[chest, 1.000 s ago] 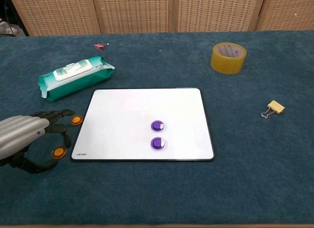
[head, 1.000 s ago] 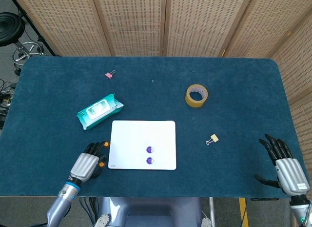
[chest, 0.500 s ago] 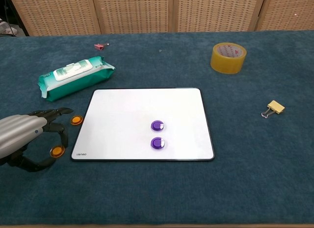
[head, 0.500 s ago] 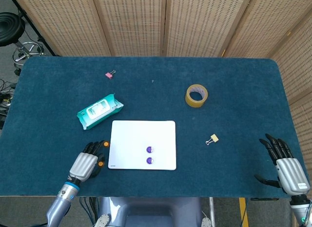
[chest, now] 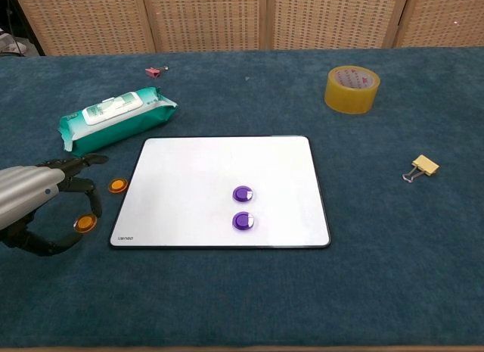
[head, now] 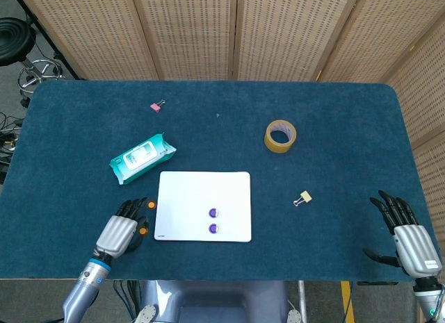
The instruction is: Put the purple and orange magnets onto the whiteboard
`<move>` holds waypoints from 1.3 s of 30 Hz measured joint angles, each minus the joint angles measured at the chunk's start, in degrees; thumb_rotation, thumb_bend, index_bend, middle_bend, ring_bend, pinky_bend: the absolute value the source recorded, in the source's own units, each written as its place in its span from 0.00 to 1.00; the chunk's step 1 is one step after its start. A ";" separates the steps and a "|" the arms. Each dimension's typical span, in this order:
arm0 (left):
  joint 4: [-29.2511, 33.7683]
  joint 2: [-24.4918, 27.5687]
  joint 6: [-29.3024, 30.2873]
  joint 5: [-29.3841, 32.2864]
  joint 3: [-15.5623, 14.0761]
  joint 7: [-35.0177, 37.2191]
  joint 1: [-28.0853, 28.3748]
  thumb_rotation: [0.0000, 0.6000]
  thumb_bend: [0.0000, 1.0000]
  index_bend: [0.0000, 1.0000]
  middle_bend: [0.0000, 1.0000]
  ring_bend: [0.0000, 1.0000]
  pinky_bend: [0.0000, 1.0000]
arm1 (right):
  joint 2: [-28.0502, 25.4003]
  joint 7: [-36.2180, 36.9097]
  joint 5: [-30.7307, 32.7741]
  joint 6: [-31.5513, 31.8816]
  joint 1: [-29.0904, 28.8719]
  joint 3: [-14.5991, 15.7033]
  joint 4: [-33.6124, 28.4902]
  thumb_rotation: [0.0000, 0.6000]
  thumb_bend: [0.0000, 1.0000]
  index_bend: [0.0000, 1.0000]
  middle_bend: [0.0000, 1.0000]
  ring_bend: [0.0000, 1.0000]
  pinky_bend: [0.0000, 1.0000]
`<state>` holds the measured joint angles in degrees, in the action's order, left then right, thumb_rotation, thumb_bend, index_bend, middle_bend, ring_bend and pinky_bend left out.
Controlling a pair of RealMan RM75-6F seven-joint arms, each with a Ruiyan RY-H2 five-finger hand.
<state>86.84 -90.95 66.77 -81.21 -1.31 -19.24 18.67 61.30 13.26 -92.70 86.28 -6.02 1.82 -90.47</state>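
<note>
Wicker screens back a blue bench (head: 334, 128). Head view: whiteboard (head: 203, 187) at lower centre carries two purple magnets (head: 213, 212); two orange magnets (head: 151, 205) lie off its left edge. Left hand (head: 119, 230) sits at lower left, right hand (head: 407, 234) at lower right with fingers spread, holding nothing. A stool (head: 17, 42) shows at upper left. Chest view: right hand is out of frame; left hand (chest: 34, 204) has fingers (chest: 76, 163) extended, thumb curving beneath, one orange magnet (chest: 85, 223) between them, contact unclear. Tape roll (chest: 352, 88), wipes pack (chest: 113, 119), yellow clip (chest: 423, 167) lie around.
</note>
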 measured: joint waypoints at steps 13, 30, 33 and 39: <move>2.00 -2.41 -4.23 -1.98 2.54 -0.93 5.59 1.00 0.41 0.59 0.00 0.00 0.07 | 0.02 -0.17 0.36 -0.64 0.24 -0.46 -0.04 1.00 0.08 0.09 0.00 0.00 0.00; -0.67 -7.09 -7.65 3.15 4.30 -4.46 8.71 1.00 0.42 0.59 0.00 0.00 0.07 | -0.04 0.41 0.72 -1.03 0.42 -0.96 0.41 1.00 0.08 0.09 0.00 0.00 0.00; -0.83 -7.14 -7.75 3.71 4.04 -4.39 8.70 1.00 0.42 0.59 0.00 0.00 0.07 | 0.02 0.42 0.70 -1.24 0.40 -0.96 0.40 1.00 0.08 0.09 0.00 0.00 0.00; -1.09 -7.13 -7.58 4.41 3.63 -4.71 8.72 1.00 0.42 0.59 0.00 0.00 0.07 | 0.02 0.43 0.66 -1.30 0.43 -1.07 0.33 1.00 0.08 0.09 0.00 0.00 0.00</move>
<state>85.75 -98.08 59.19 -76.80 2.31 -23.95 27.38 61.32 13.69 -92.04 84.98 -5.59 0.75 -90.14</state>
